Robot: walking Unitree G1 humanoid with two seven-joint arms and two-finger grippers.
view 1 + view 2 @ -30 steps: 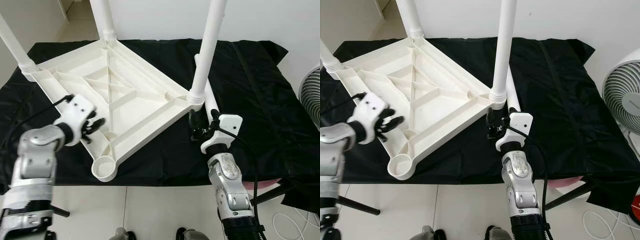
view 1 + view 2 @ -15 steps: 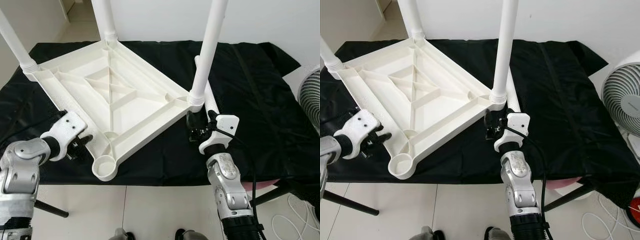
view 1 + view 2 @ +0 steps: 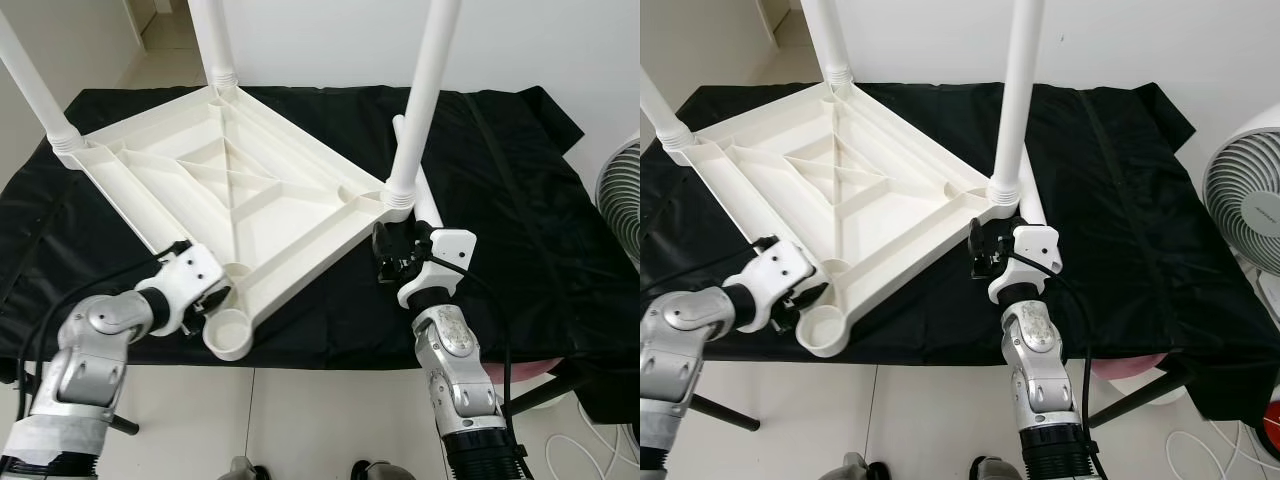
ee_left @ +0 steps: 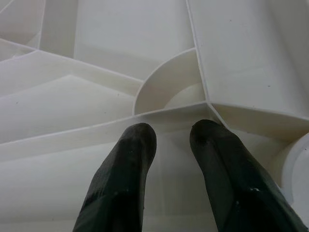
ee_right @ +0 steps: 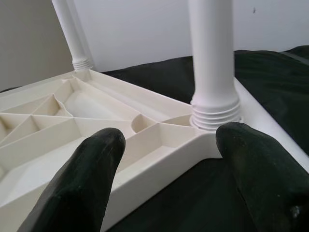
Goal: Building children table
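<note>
1 tabletop (image 3: 240,200), 3 legs (image 3: 425,90) fitted, 1 empty socket (image 3: 228,332).

Head cams down on shared tabletop (image 3: 240,200); wrist cams close along fingers (image 4: 120,183).

The left gripper (image 4: 171,133) has its fingers (image 4: 130,159) slightly apart, close against a rib of the tabletop (image 3: 230,190), so the ribs and the empty socket (image 3: 229,334) beside them block the way. Between the wide-apart fingers (image 5: 91,159) of the right gripper (image 5: 169,140) stand the tabletop corner and a leg (image 5: 211,63). A loose white leg lies on the black cloth (image 3: 510,200) beyond the right fingers.
</note>
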